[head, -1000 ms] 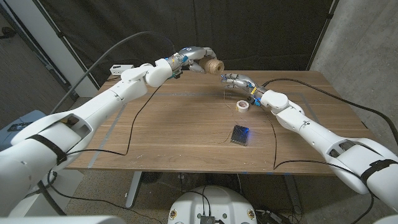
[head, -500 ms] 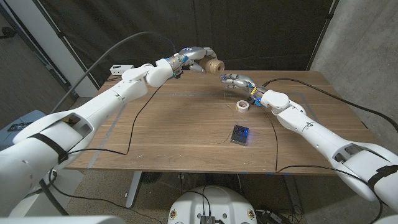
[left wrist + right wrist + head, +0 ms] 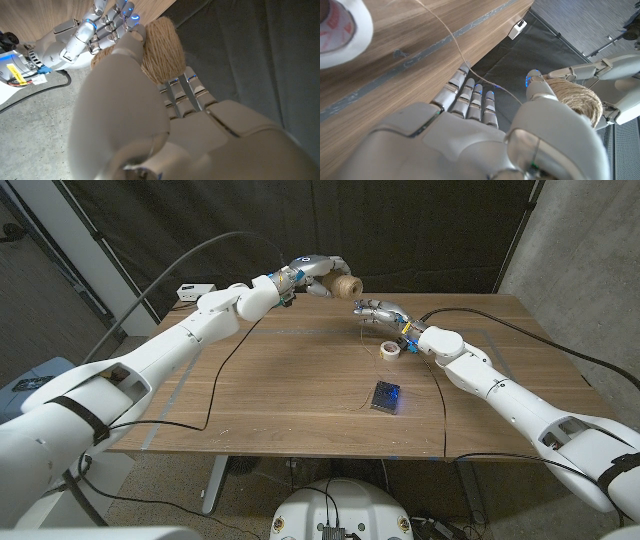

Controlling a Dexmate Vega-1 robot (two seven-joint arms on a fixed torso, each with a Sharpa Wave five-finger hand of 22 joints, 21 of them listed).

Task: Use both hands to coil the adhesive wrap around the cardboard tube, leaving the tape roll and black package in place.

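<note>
Over the last second I see almost no change: my left hand (image 3: 312, 268) still grips the tan twine-wound cardboard tube (image 3: 343, 284) aloft over the table's far side, so I judge winding paused. My right hand (image 3: 383, 311) hangs just beside the tube; a thin strand (image 3: 451, 46) crosses its fingers, but I cannot tell whether they pinch it. The white tape roll (image 3: 391, 350) and black package (image 3: 386, 396) lie below and nearer, untouched.

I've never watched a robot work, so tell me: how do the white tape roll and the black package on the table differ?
The tape roll is white, round and ring-shaped; the black package is dark, flat and roughly square. The tape roll lies farther from the robot, close to the right hand; the black package lies nearer the table's front edge. Both rest on the wood, untouched by either hand.
</note>
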